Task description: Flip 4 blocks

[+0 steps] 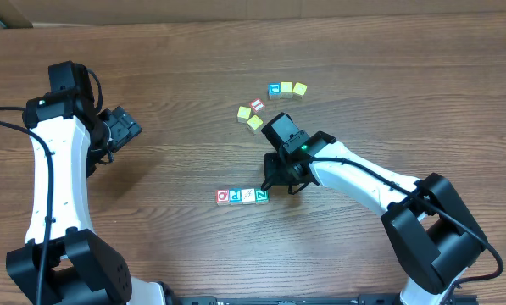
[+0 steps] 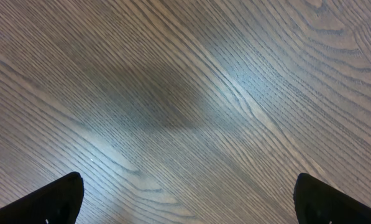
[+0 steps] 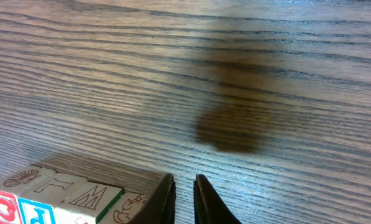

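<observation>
White links, black joints, black cables; left gripper, right gripper black (green wrist light).

The tabletop was bare wood across the middle and out toward 10 and 11 o'clock, so there was lots of room to move there. At 6 o'clock the row of blocks stood side by side, touching, with no way between them. The right end effector sat close at the row's 3 o'clock end and blocked that side. The row's 9 o'clock end had free wood beside it. Loose cubes were in the way near 12 o'clock. The left arm filled 9 o'clock.
</observation>
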